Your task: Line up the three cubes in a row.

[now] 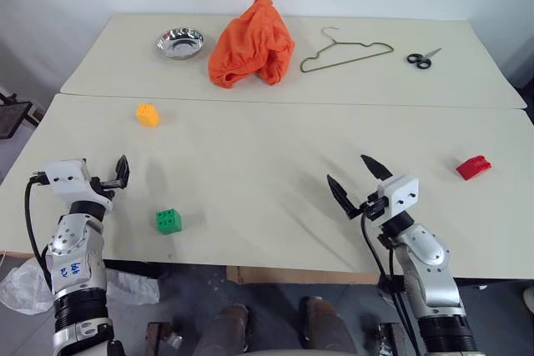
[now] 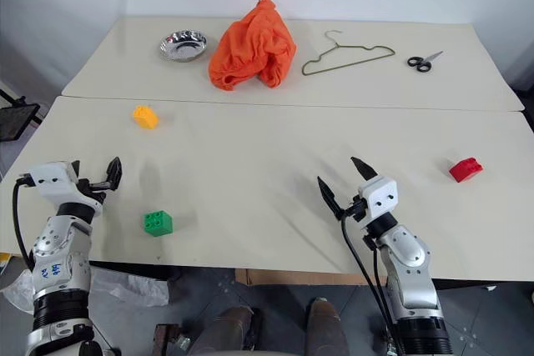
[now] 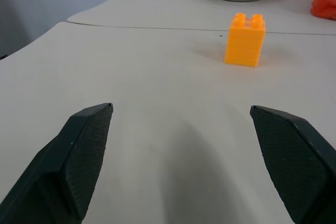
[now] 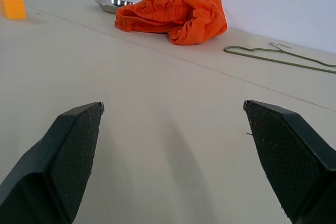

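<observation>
Three cubes lie far apart on the near table. The yellow-orange cube (image 1: pixel 148 114) stands at the left, toward the back. The green cube (image 1: pixel 168 221) sits near the front edge. The red cube (image 1: pixel 473 167) lies tilted at the far right. My left gripper (image 1: pixel 114 176) hovers open and empty at the table's left edge, left of and a little behind the green cube; the left wrist view has the yellow-orange cube (image 3: pixel 245 40) ahead of it. My right gripper (image 1: pixel 346 167) is open and empty over the table's front right, well left of the red cube.
On the far table stand a steel bowl (image 1: pixel 179 42), a crumpled orange cloth (image 1: pixel 253 42), a wire hanger (image 1: pixel 346 52) and black scissors (image 1: pixel 423 58). A seam (image 1: pixel 292 102) divides the two tables. Bare tabletop stretches between the cubes.
</observation>
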